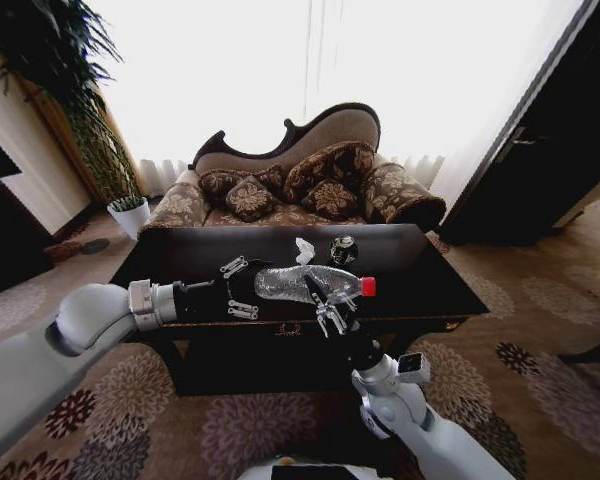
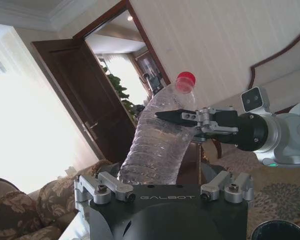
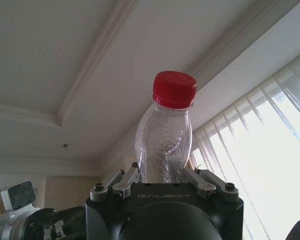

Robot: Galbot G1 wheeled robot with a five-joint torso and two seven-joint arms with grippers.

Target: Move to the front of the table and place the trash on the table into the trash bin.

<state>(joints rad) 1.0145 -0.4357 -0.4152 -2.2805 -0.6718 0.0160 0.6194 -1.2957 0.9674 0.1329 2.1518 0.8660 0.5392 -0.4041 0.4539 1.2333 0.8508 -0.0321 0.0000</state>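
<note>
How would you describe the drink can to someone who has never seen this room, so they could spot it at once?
Find the black table in front of the patterned sofa. The can stands on it toward the far edge, just beyond the clear bottle with the red cap that both grippers, left and right, have between them. It is small, dark and round, unlike the white paper wad beside it.

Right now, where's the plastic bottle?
In the head view the bottle lies sideways in the air over the table's front middle, red cap to the robot's right, between the left gripper and right gripper.
</note>
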